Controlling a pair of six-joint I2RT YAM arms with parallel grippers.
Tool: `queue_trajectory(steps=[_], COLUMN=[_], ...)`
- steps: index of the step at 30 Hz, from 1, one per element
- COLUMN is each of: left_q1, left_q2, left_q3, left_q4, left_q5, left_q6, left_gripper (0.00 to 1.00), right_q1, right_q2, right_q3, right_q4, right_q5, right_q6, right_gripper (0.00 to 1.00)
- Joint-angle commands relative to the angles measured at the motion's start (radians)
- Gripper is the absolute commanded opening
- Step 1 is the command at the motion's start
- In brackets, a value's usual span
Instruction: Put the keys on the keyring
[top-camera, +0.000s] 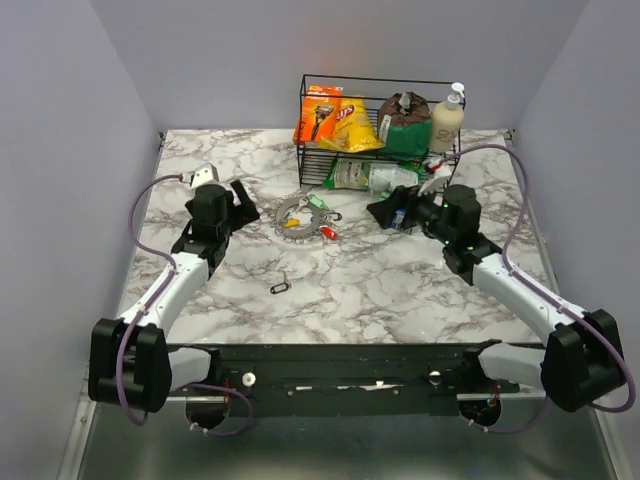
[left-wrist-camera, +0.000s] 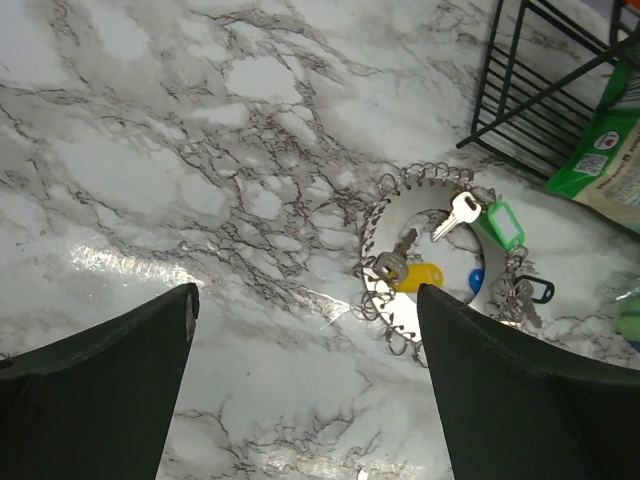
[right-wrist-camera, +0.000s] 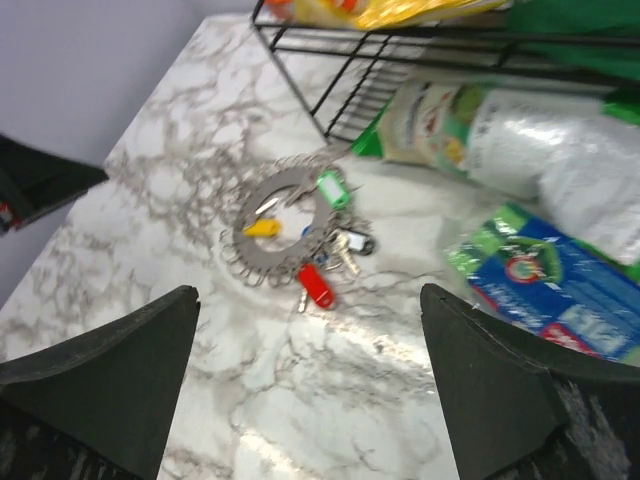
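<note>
left gripper (left-wrist-camera: 305, 300): jaws spread | right gripper (right-wrist-camera: 310, 300): jaws spread | silver keys (left-wrist-camera: 455, 215) with green, yellow, red plastic heads bunched at round silver metal keyring (right-wrist-camera: 248, 238)

Robot-lab test booth: bare grey walls (top-camera: 300, 40) enclosing marble tabletop (top-camera: 400, 290).

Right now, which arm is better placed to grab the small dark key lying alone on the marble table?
Left, likely. The small dark key lies left of centre, nearer the left gripper than the right gripper. Both are open and empty.
</note>
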Motion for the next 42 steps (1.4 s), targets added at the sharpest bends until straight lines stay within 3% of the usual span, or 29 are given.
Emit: queue_trajectory(steps=[1, 11, 21, 26, 42], left_q1=[0.002, 0.004, 0.008, 0.008, 0.039], left_q2=[-0.042, -0.013, 0.109, 0.095, 0.109], left_q3=[0.072, 0.187, 0.498, 0.483, 0.542], left_q4=[-0.026, -0.174, -0.446, -0.446, -0.593], left_q5=[0.055, 0.146, 0.253, 0.313, 0.314], left_q6=[0.024, -0.021, 0.03, 0.027, 0.114], left_gripper=[0.99, 0.99, 0.99, 0.99, 0.99], right_q1=[0.118, 0.281, 0.379, 0.428, 0.496], right_q2=[0.083, 0.35, 0.528, 0.597, 0.771], right_q3=[0.054, 0.273, 0.471, 0.531, 0.694], right_q4=[-0.084, -0.237, -0.333, -0.359, -0.414], right_q5=[0.067, 0.119, 0.154, 0.195, 0.251], right_q6=[-0.08, -0.155, -0.161, -0.16, -0.123], right_gripper=[1.0, 1.0, 1.0, 1.0, 0.96])
